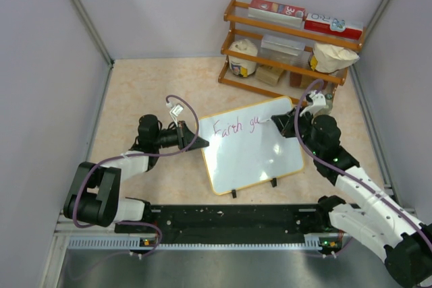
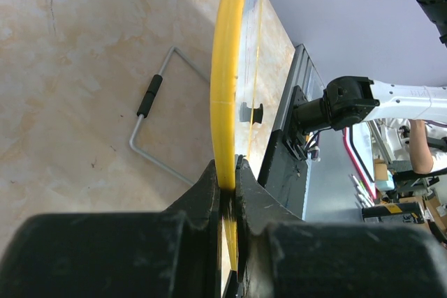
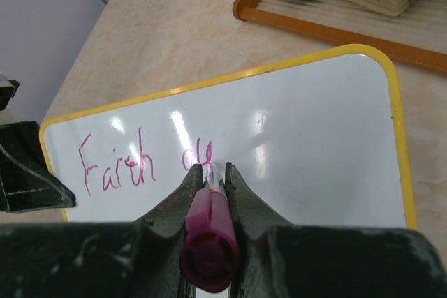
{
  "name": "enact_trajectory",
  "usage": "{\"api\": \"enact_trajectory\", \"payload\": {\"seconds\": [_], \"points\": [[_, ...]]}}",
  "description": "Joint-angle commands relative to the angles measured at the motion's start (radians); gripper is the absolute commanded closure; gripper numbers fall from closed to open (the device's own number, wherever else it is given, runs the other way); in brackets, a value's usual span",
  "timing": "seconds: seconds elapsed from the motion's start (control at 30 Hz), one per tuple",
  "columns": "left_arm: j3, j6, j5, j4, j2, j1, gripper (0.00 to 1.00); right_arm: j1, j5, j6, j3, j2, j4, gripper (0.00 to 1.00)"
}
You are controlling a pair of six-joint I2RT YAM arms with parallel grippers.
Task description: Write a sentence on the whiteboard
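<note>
The whiteboard [image 1: 260, 150] stands tilted mid-table on two black clip feet, its yellow frame [image 2: 227, 88] edge-on in the left wrist view. My left gripper [image 1: 200, 144] is shut on the frame's left edge [image 2: 229, 176]. My right gripper [image 3: 213, 172] is shut on a pink marker [image 3: 208, 239], whose tip touches the board surface [image 3: 314, 158]. The sentence [image 3: 143, 162] reads "Farth gu" in pink script; it also shows in the top view on the upper left of the board, the sentence [image 1: 235, 126] ending at the right gripper [image 1: 271, 120].
A wooden shelf rack [image 1: 290, 42] stands at the back right with boxes, a jar and a bag; its base rail [image 3: 335, 29] lies just beyond the board. A wire stand leg [image 2: 150, 120] rests on the table behind the board. Grey walls enclose the table.
</note>
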Motion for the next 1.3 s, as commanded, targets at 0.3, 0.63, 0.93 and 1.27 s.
{"api": "enact_trajectory", "payload": {"seconds": [0.3, 0.63, 0.93, 1.27], "points": [[0.019, 0.091, -0.002, 0.018, 0.011, -0.02, 1.0, -0.007, 0.045, -0.027, 0.106, -0.03, 0.007, 1.0], [0.019, 0.094, -0.005, 0.016, 0.013, -0.02, 1.0, -0.007, 0.061, -0.046, 0.125, 0.027, -0.001, 1.0], [0.02, 0.095, -0.002, 0.015, 0.016, -0.02, 1.0, -0.007, 0.059, -0.05, 0.1, 0.044, -0.004, 1.0], [0.02, 0.094, -0.003, 0.015, 0.016, -0.02, 1.0, -0.007, 0.048, -0.044, 0.053, 0.016, -0.031, 1.0]]}}
